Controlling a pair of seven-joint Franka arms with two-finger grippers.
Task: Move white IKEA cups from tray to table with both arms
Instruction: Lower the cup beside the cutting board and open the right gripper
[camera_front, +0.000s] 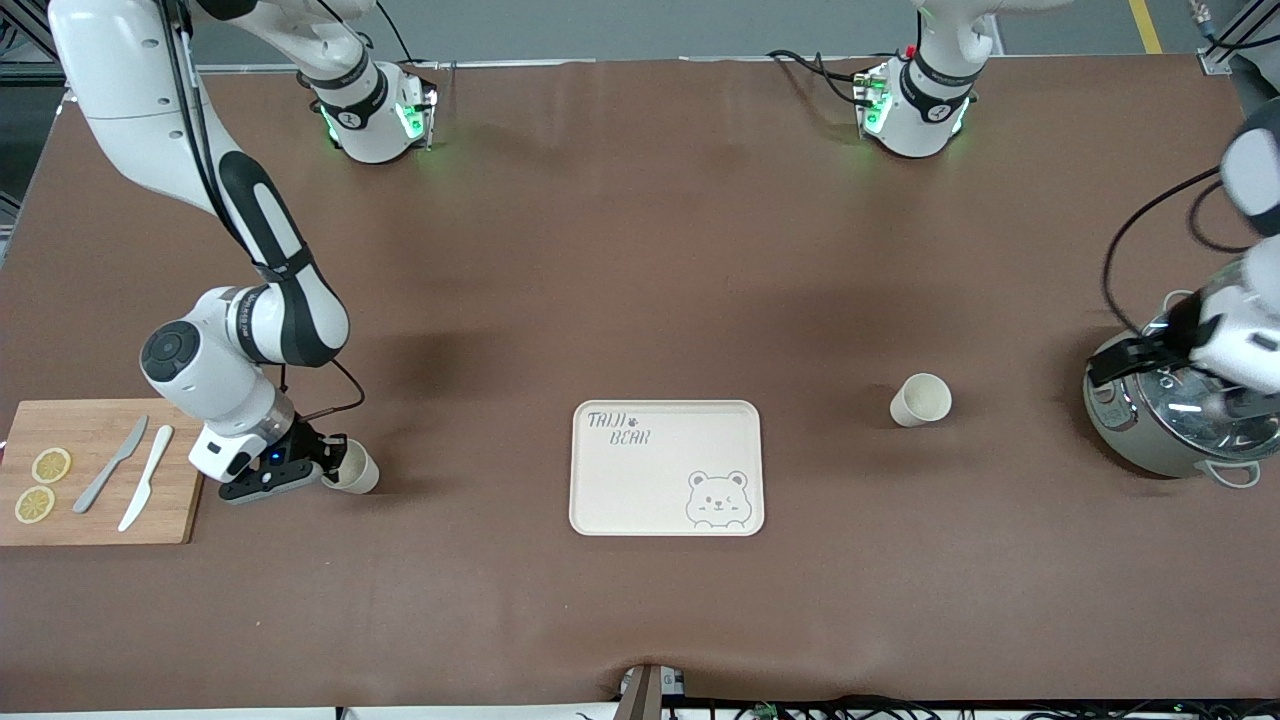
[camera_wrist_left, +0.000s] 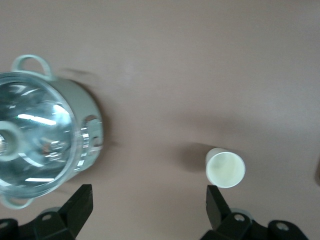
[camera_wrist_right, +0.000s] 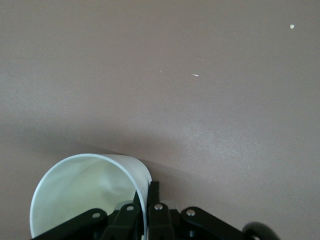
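One white cup (camera_front: 920, 399) (camera_wrist_left: 225, 168) stands alone on the brown table, between the bear-printed tray (camera_front: 600, 490) and the pot. My left gripper (camera_front: 1108, 366) (camera_wrist_left: 148, 200) hangs open above the table between the pot and this cup, with nothing between its fingers. The other white cup (camera_front: 356, 468) (camera_wrist_right: 85, 195) is tilted low at the table beside the cutting board. My right gripper (camera_front: 325, 468) (camera_wrist_right: 146, 195) is shut on its rim, one finger inside the wall and one outside.
A grey-green pot with a glass lid (camera_front: 1175, 425) (camera_wrist_left: 35, 132) sits at the left arm's end of the table. A wooden cutting board (camera_front: 95, 425) with two knives and lemon slices lies at the right arm's end.
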